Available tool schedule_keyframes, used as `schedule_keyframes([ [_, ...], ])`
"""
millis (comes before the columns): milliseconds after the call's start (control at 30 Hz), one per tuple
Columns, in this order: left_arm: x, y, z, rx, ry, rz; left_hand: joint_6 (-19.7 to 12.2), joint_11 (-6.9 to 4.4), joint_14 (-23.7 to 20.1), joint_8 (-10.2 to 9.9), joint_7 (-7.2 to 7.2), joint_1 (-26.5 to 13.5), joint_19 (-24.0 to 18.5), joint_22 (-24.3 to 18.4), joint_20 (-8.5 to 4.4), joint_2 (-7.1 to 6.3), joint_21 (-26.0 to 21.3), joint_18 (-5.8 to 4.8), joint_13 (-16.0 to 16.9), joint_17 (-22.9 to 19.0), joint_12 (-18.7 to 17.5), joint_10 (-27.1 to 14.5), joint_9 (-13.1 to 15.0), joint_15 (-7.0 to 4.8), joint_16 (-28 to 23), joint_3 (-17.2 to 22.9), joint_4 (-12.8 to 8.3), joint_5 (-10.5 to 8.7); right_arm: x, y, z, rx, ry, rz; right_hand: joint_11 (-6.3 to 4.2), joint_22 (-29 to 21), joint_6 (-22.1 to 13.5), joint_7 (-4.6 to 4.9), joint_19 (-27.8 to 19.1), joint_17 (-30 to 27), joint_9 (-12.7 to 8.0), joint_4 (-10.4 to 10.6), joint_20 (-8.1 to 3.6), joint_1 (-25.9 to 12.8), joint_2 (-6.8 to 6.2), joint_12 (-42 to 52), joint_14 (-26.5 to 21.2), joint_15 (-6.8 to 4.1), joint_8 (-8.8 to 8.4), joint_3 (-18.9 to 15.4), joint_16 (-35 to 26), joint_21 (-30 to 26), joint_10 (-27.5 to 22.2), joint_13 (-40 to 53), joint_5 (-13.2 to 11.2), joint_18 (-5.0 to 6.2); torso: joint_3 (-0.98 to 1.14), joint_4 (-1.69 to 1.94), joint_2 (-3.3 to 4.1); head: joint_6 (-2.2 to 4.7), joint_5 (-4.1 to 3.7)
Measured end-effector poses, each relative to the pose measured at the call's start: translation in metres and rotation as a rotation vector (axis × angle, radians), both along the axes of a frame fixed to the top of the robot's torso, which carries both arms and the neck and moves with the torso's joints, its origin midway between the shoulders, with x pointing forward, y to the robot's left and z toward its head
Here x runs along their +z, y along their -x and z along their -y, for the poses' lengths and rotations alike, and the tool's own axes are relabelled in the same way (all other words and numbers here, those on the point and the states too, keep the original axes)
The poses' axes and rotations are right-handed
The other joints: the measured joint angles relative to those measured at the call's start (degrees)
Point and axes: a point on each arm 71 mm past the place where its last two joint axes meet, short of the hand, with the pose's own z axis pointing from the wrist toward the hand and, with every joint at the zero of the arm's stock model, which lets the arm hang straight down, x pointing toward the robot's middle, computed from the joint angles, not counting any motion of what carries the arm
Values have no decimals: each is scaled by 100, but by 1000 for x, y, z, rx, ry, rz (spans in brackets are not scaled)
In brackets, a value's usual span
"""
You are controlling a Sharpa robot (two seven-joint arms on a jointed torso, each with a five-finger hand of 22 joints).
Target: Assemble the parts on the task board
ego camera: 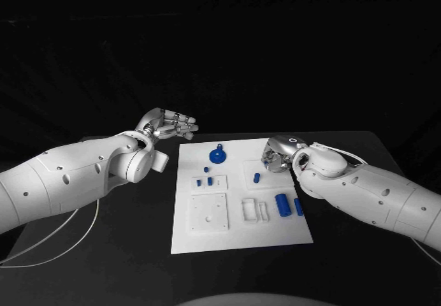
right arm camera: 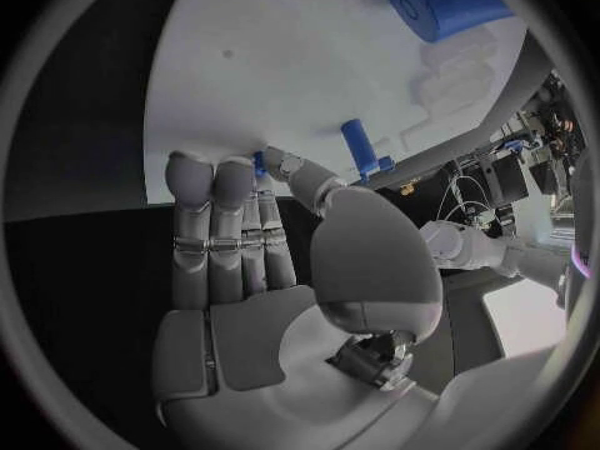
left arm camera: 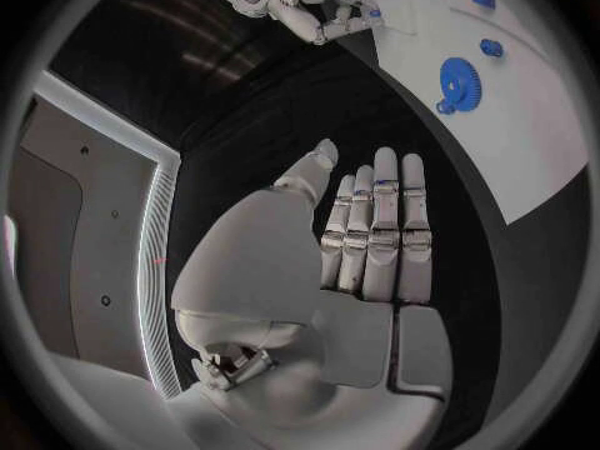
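Head camera looking down on the task board [ego camera: 241, 217], wrist cameras close behind each palm, both sharing the board

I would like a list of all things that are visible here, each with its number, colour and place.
table: one, black, under everything.
task board: one, white, middle of the table, with raised white blocks on its near half.
gear: one, blue, far part of the board.
large cylinder: one, blue, lying on the near right part of the board.
slim cylinder: one, blue, just right of the large one.
small pegs: two, blue, in a white block on the left part.
cables: white, two strands under the left arm and one under the right arm.
left robot hand: silver, raised beyond the board's far left corner, holding nothing.
right robot hand: silver, at the board's right edge, fingertips at a small blue piece.
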Motion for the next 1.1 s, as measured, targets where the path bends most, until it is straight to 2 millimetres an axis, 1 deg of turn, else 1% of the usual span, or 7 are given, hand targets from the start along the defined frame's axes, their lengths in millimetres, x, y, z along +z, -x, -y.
schedule_keyframes([
  [167,0,-1,-1,3,-1,0,0,0,0,0,0,0,0,0,0,0,0,0,0,0,0,0,0,0,0,0,0,0,0,2,0,-3,-1,15,-2,95,22,-22,13,0,46,-21,-12,0,0,-21,16,-16,0,26,0,-28,38,0,0,-9,3,0,-1,2,1],
  [200,0,-1,-2,4,-1,0,0,0,0,0,0,0,0,0,0,0,0,0,0,0,0,0,0,0,0,0,0,0,0,3,1,-4,-3,18,-11,125,22,-22,23,-4,65,-13,-24,0,0,-24,16,-16,0,34,0,-29,48,1,0,-35,3,-1,-1,3,3],
  [367,0,-2,-4,11,-3,0,0,0,0,0,0,0,0,-14,0,0,0,0,0,0,0,0,0,0,0,0,0,0,4,6,2,-3,-22,39,-21,207,22,-22,31,-8,84,1,-31,-1,-1,6,16,-15,0,49,0,-62,59,4,0,-27,3,-3,-4,8,17],
  [667,-1,-4,-6,17,-5,0,0,21,0,0,0,0,0,-40,0,0,0,0,0,-1,0,-21,0,0,0,1,0,0,29,5,4,-9,-103,99,-21,323,21,-22,31,-24,111,1,-31,-1,-2,11,-5,-35,-9,49,-1,-116,58,9,-1,-8,1,-7,-6,35,16],
  [767,-1,-4,-7,19,-5,-1,0,21,0,0,0,0,0,-40,0,0,0,0,0,-1,0,-21,0,0,0,0,0,0,38,6,3,-5,-133,114,-21,352,21,-22,31,-23,111,1,-30,-1,-2,11,-5,-35,-10,49,-1,-138,57,9,-62,-5,1,-9,-8,54,30],
  [933,-1,-5,-8,24,-6,-1,0,21,0,0,0,0,0,-40,0,0,0,0,0,-1,0,-21,0,0,0,1,0,0,50,13,-6,26,-178,127,-21,389,20,-21,31,-23,111,1,-30,-2,-2,11,-5,-35,-11,48,22,-163,56,9,-67,1,-5,-13,-12,72,54],
  [1100,-2,-7,-7,27,-5,-1,0,21,0,0,0,0,0,-40,0,0,0,0,0,-1,0,-21,0,0,0,1,0,0,60,24,-24,80,-224,129,-20,409,19,-21,31,-23,110,1,-30,-2,-2,11,-5,-35,-14,48,22,-181,55,9,-68,3,-7,-13,-16,85,91],
])
